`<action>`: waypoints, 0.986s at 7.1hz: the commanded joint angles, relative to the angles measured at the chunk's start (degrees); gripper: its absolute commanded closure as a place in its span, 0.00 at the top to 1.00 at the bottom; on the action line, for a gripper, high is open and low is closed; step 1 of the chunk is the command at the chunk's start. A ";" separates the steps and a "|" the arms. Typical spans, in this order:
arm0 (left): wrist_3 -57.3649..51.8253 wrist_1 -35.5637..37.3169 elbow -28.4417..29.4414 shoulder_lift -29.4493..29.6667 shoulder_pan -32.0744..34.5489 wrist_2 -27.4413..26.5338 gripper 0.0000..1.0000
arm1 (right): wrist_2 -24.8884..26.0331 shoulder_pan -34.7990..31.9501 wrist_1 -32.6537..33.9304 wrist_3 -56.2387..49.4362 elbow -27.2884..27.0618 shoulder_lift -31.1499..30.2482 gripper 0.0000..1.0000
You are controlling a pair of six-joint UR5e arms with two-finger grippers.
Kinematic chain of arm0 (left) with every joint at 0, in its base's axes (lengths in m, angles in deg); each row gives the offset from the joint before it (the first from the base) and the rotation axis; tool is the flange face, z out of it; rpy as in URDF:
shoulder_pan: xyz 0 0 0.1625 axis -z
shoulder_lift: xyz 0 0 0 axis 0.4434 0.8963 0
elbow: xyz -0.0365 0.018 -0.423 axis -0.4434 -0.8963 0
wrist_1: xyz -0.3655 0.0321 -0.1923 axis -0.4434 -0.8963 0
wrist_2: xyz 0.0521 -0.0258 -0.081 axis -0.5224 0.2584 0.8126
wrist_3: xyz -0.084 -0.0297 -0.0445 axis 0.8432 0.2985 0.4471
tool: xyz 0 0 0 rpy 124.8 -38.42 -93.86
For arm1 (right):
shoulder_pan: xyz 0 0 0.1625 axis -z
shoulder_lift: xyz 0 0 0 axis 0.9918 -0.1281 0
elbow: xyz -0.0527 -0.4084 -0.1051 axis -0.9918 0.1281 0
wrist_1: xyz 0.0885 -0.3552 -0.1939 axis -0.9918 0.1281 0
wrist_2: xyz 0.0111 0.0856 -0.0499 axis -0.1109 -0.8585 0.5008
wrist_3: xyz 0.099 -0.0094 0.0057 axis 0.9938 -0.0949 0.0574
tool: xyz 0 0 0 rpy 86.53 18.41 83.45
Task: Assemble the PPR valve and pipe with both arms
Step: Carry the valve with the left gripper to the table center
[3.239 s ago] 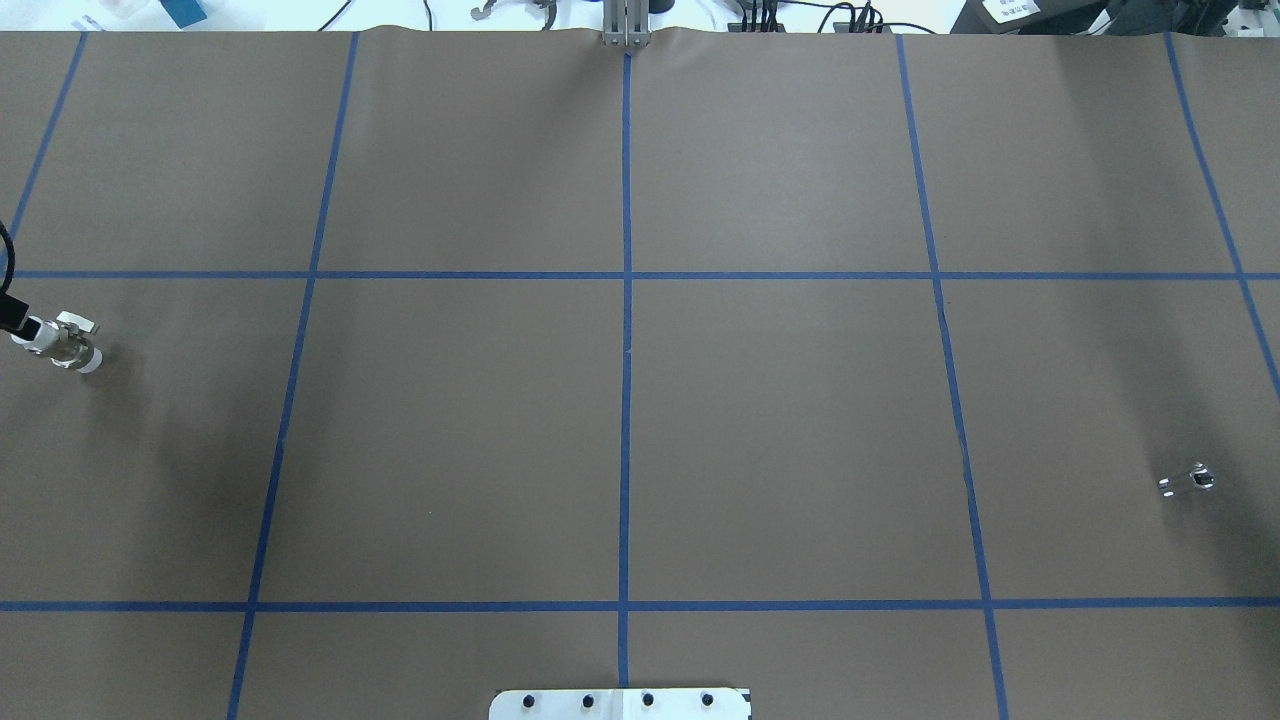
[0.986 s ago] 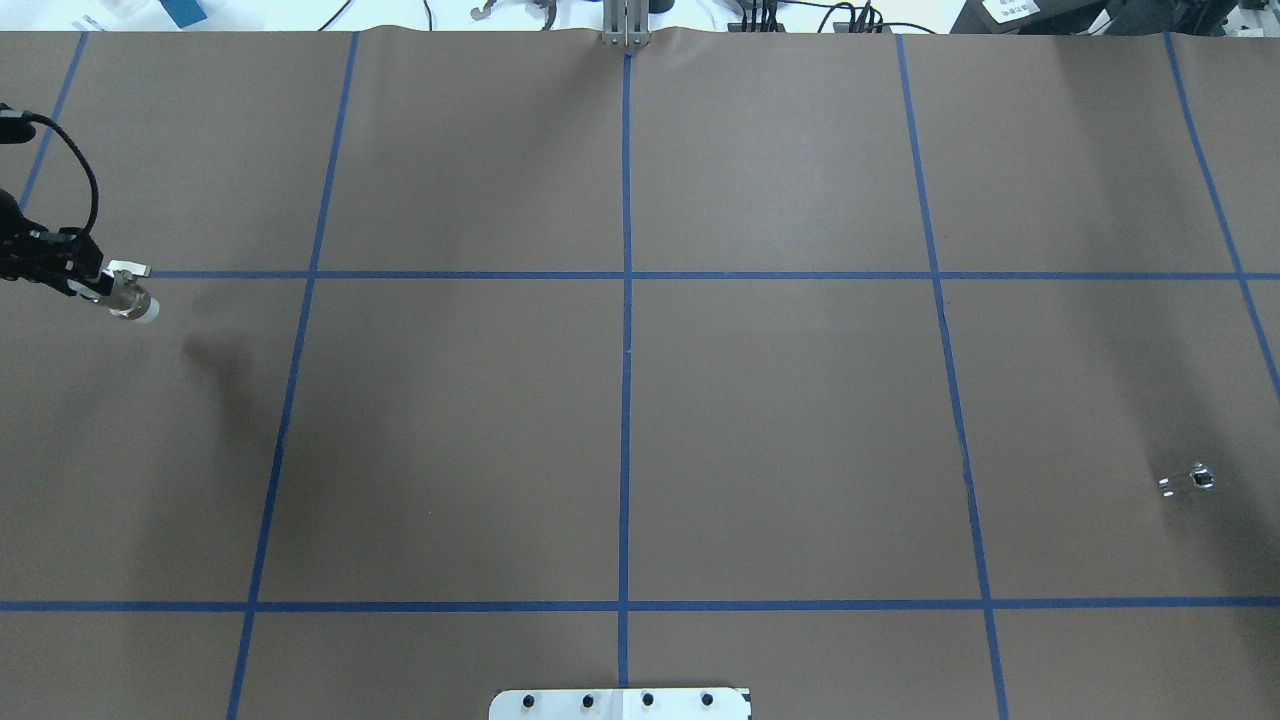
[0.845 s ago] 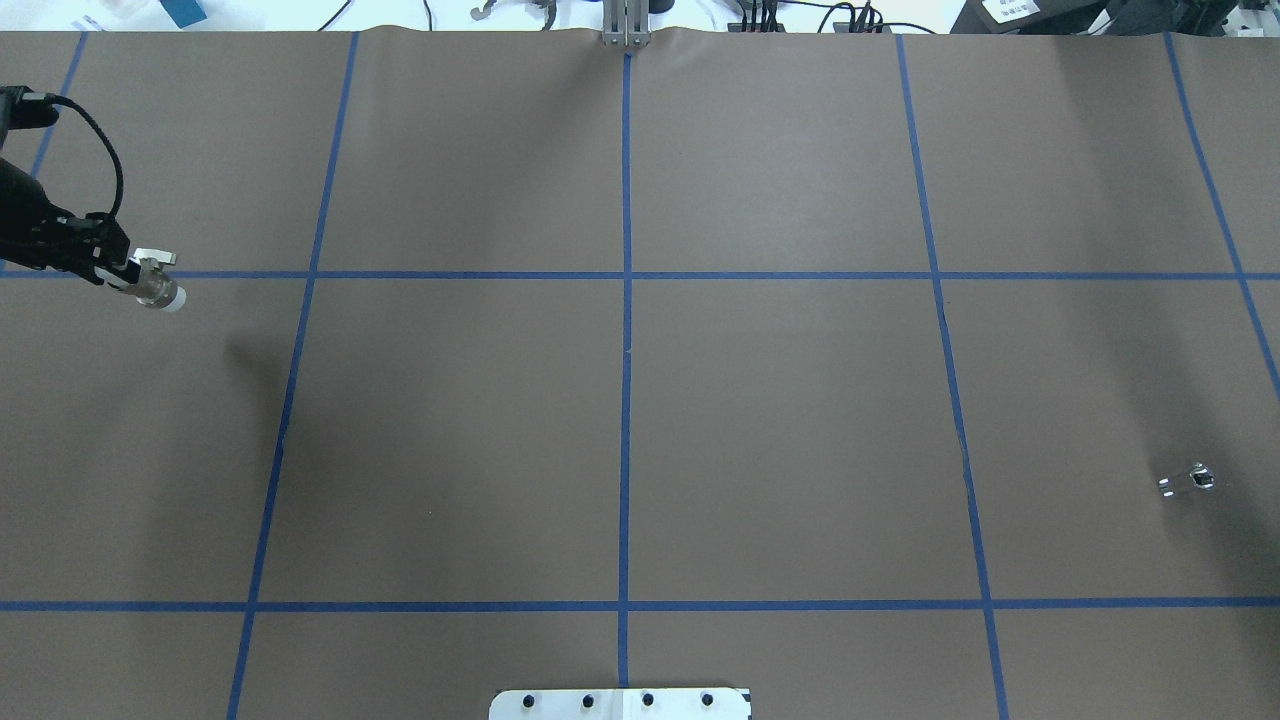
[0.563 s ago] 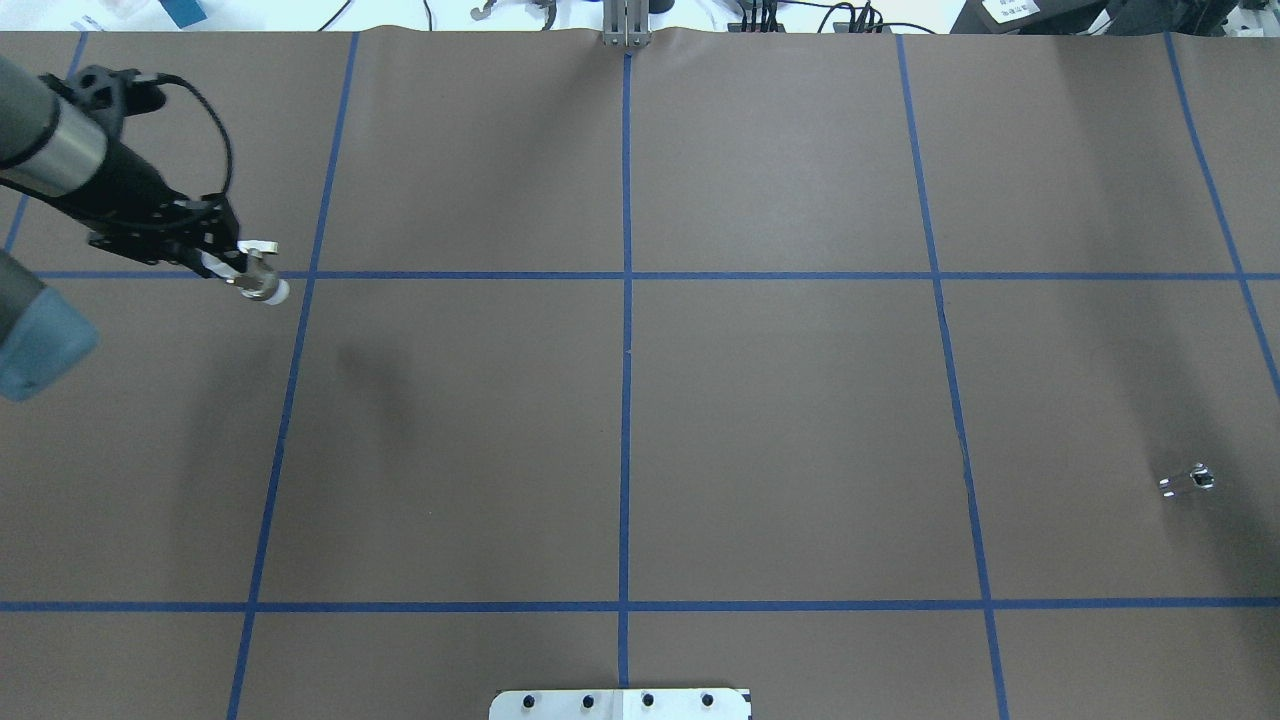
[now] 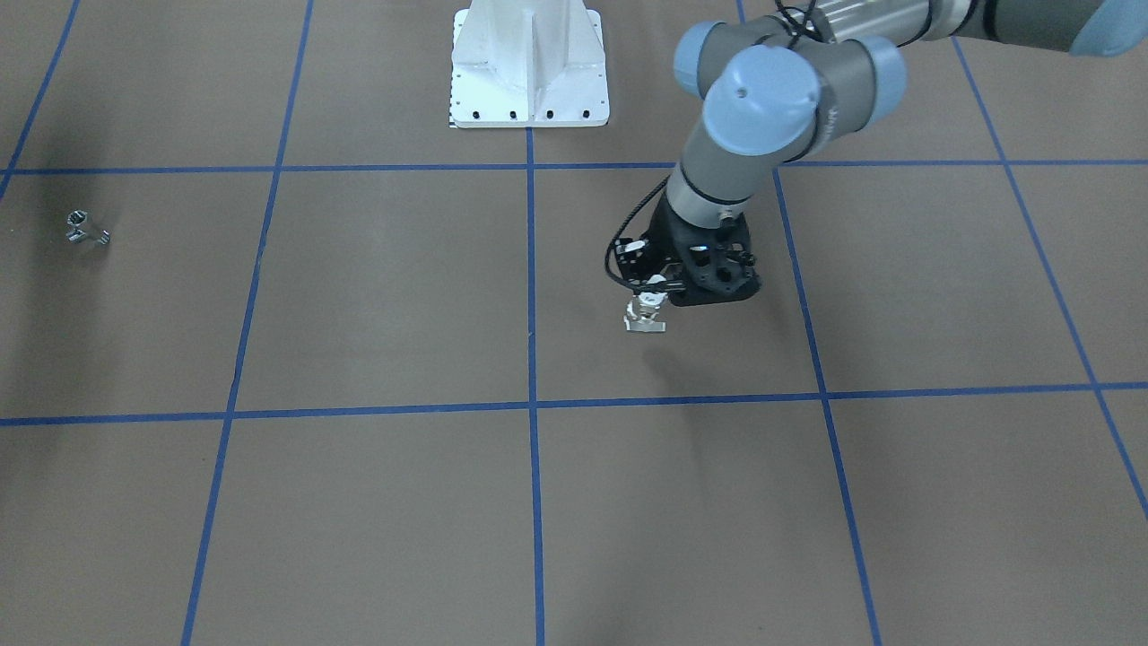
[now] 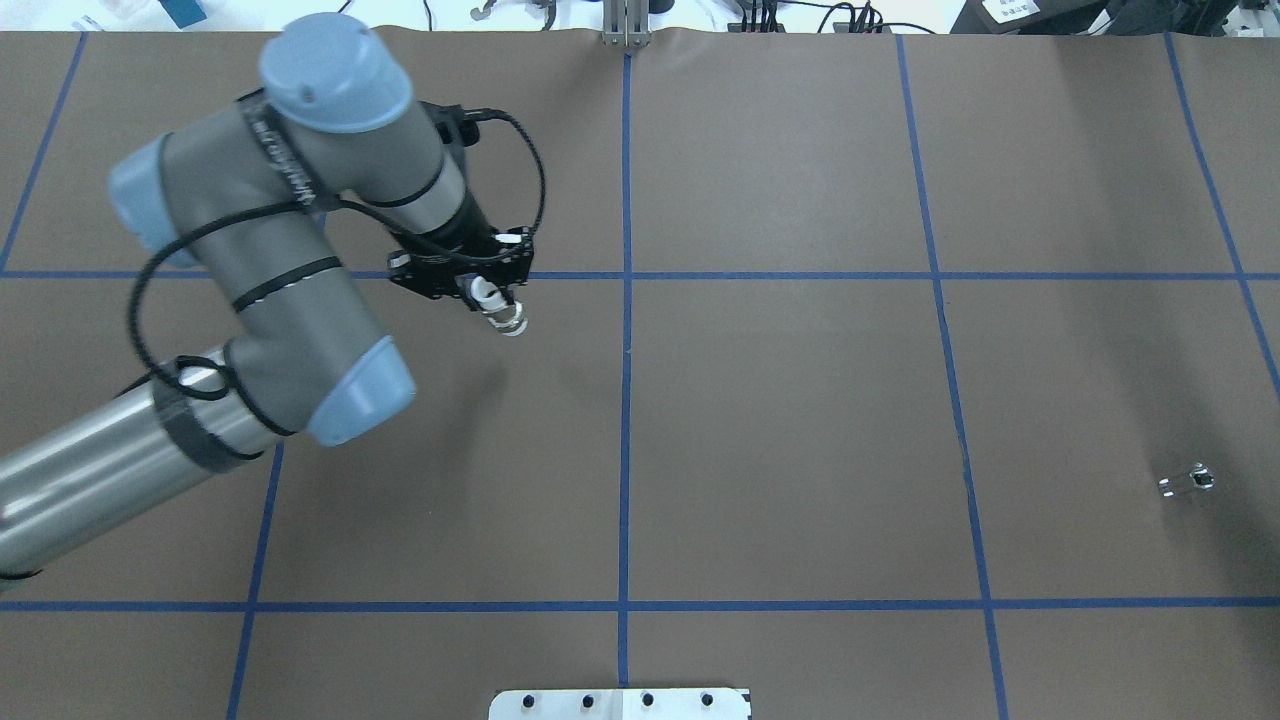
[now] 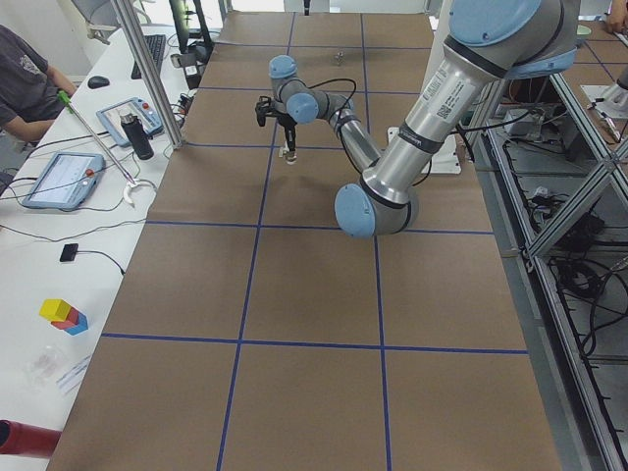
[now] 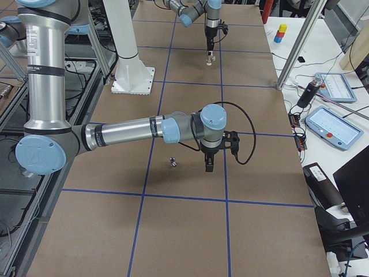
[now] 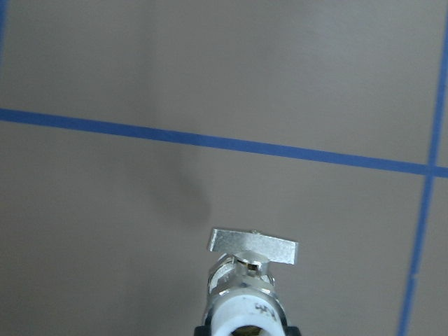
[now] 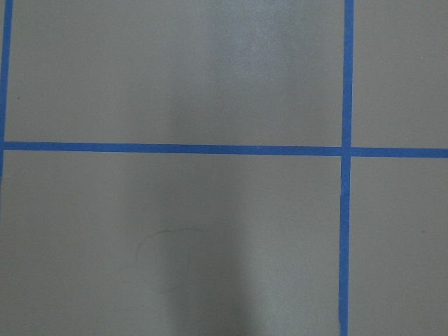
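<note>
The left arm (image 6: 300, 300) reached out over the brown tabletop (image 6: 800, 420), and its jaws were clamped on one white end of the PPR valve (image 6: 505, 315). The valve hung clear of the tabletop, just to the robot's left of the centre tape line (image 6: 626, 400) and close to a cross line. From the front its flat tab handle (image 5: 646, 326) showed at the low end, with a shadow on the paper beyond it. In the left wrist view the valve (image 9: 248, 280) pointed away from the camera, white ring nearest and handle lying crosswise. The pipe (image 6: 1187, 481) lay alone on the tabletop far to the robot's right, well apart from the valve. The right arm (image 8: 144, 130) stretched high over the tabletop in the right-side view, its wrist pointing down well clear of the pipe (image 8: 173, 163). Whether that arm's jaws were apart or together could not be told. The white pedestal (image 5: 529, 67) stood at the robot's edge.
</note>
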 commanded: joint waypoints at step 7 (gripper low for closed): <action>2.28 0.25 17.13 14.49 -6.55 -6.25 0.00 | 0.14 1.02 -0.02 0.09 0.34 -0.07 1.00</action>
